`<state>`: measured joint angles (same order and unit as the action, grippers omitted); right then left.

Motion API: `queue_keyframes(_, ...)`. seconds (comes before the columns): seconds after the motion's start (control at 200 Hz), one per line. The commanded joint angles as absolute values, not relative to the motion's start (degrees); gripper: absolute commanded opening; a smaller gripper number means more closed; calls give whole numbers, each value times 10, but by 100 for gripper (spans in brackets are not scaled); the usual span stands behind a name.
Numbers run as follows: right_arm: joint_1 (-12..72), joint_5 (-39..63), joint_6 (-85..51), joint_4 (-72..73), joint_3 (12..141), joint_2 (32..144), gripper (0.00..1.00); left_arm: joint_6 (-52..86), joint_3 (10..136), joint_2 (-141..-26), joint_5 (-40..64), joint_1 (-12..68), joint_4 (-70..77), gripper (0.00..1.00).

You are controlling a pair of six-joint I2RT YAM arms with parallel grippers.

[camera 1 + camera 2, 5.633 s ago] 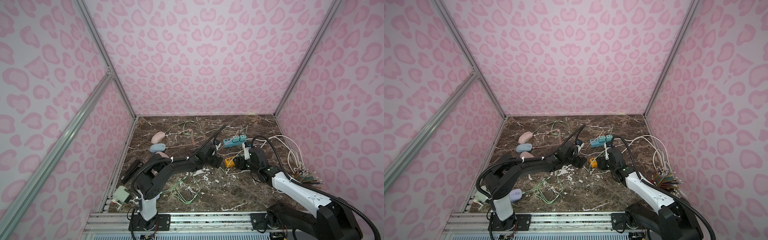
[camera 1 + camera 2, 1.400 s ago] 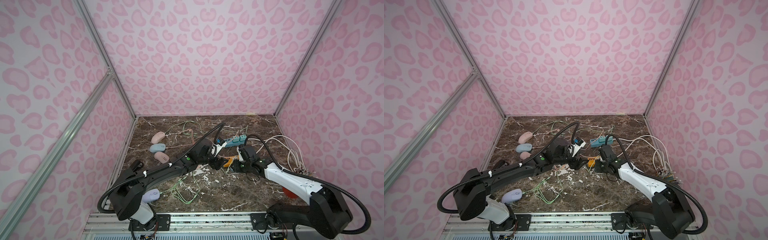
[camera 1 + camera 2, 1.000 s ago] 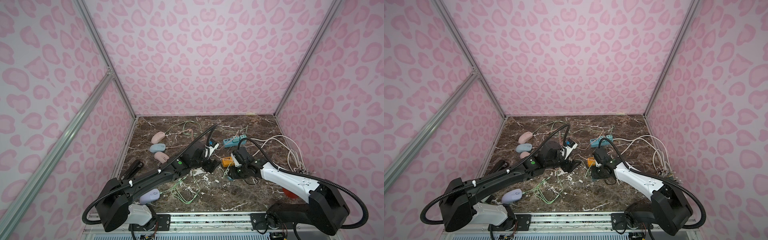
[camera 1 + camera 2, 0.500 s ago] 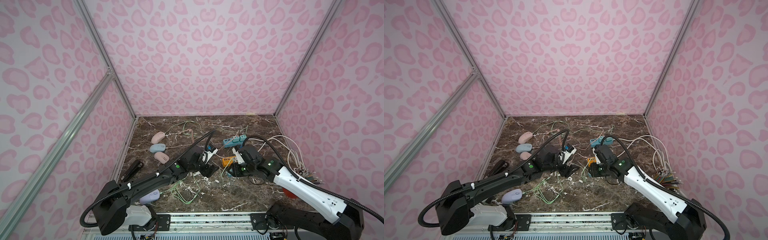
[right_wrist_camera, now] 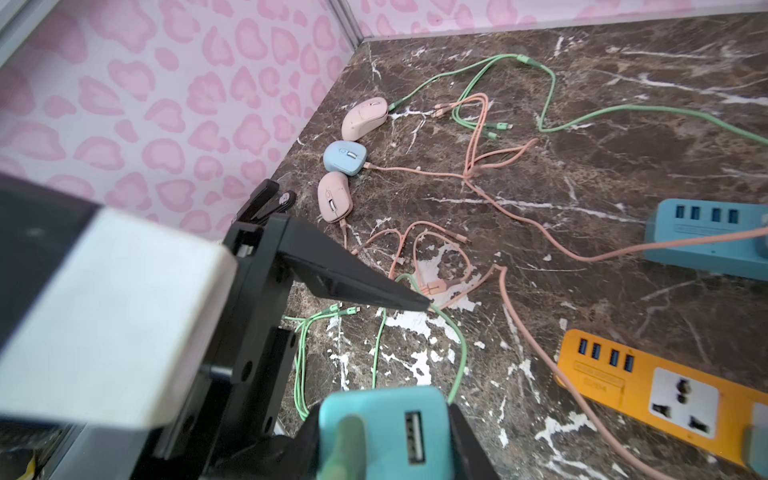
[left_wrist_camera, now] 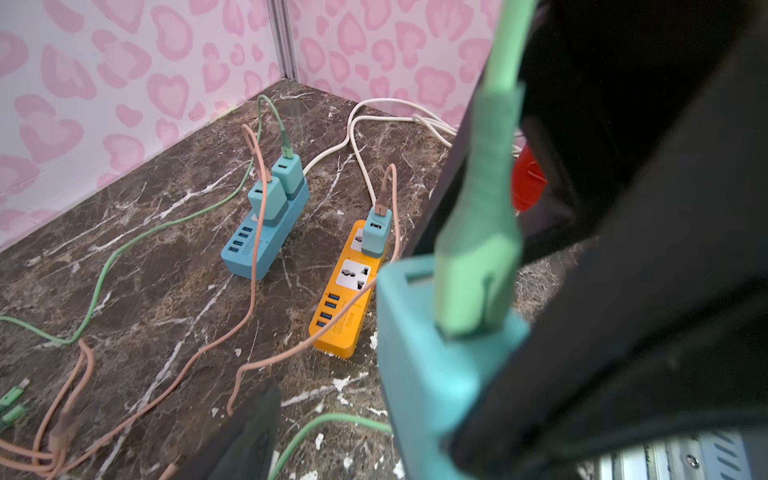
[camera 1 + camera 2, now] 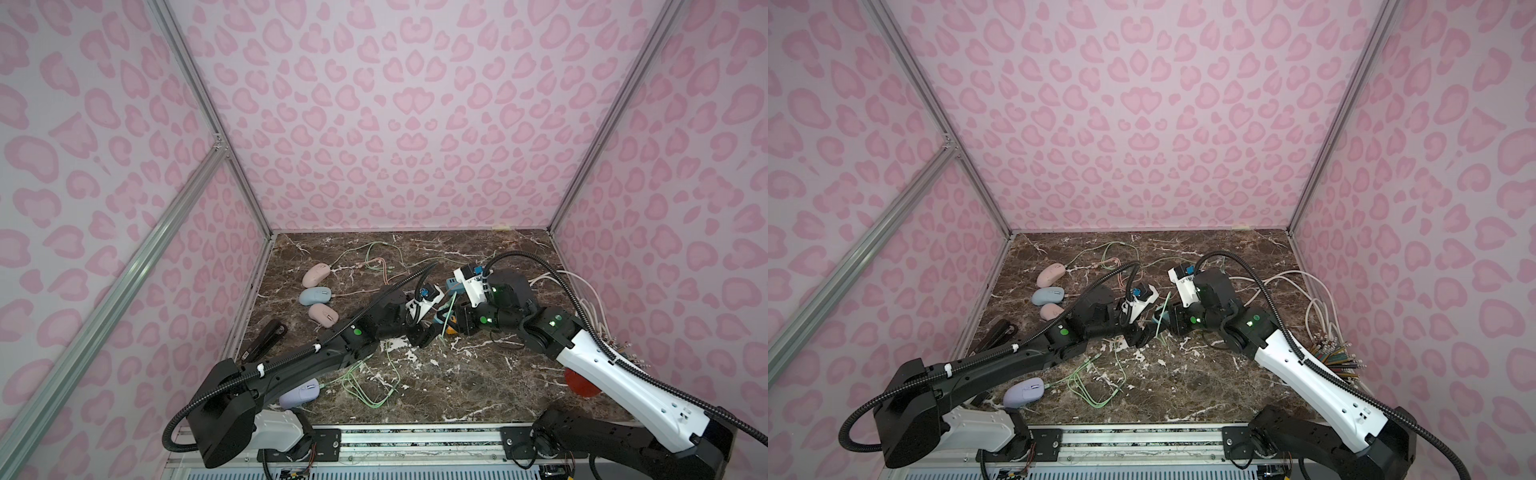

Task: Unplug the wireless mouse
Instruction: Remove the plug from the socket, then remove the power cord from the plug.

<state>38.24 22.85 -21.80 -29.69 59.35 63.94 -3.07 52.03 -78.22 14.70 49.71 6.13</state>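
The right gripper [image 5: 384,446] is pinching a teal rounded-corner plastic USB charger block [image 6: 428,374] by its sides, holding it above the brown white-veined marble desk [image 7: 457,382] near the middle. A mint-green rubbery USB plug [image 6: 473,249] is sitting in the block's port face, with its long axis standing nearly square to that face. Its green cord [image 5: 459,353] is trailing down to the desk. The left gripper [image 7: 430,328] is hovering just beside the block with jaws spread. One black wedge-shaped finger [image 5: 365,291] is pointing across behind the block, and the other is showing well apart from the plug in the left wrist view. The lilac smooth oval plastic wireless mouse [image 7: 1022,391] is lying flat at the desk's near-left corner, partly under the left arm. Its long axis is running left to right, wheel end pointing right, with a green cord leaving that end. Whether that is the held cord cannot be told. An orange flat power strip [image 6: 345,307] and a blue boxy one [image 6: 257,245] are lying beyond, each carrying teal chargers.
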Motion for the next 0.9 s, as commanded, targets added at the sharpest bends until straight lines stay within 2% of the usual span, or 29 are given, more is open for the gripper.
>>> queue_keyframes(0.0, 381, 238, -206, -283, 592, 652, 29, -32, 539, -797, 167, 497, 83, 72)
queue_keyframes(0.065, 380, 240, -209, -275, 584, 654, 29, -27, 547, -804, 169, 496, 85, 68)
queue_keyframes(0.115, 379, 244, -211, -266, 576, 652, 30, -23, 555, -811, 164, 497, 79, 57)
queue_keyframes(0.165, 378, 244, -214, -258, 570, 646, 30, -23, 566, -820, 161, 496, 63, 41)
queue_keyframes(0.225, 372, 242, -217, -251, 564, 639, 32, -23, 577, -831, 157, 497, 42, 6)
queue_keyframes(0.235, 370, 242, -217, -250, 563, 637, 34, -22, 579, -833, 156, 496, 39, 3)
queue_keyframes(0.33, 350, 238, -217, -251, 559, 628, 58, -11, 578, -838, 150, 495, 31, 2)
queue_keyframes(0.415, 328, 226, -210, -258, 558, 621, 67, 3, 570, -835, 138, 496, 28, 2)
queue_keyframes(0.53, 305, 236, -204, -245, 549, 608, 66, 13, 563, -825, 137, 497, 6, 2)
queue_keyframes(0.75, 299, 268, -199, -206, 534, 605, 57, 17, 553, -803, 149, 500, -52, 2)
queue_keyframes(0.9, 299, 326, -204, -168, 511, 603, 52, 15, 568, -806, 151, 502, -81, 2)
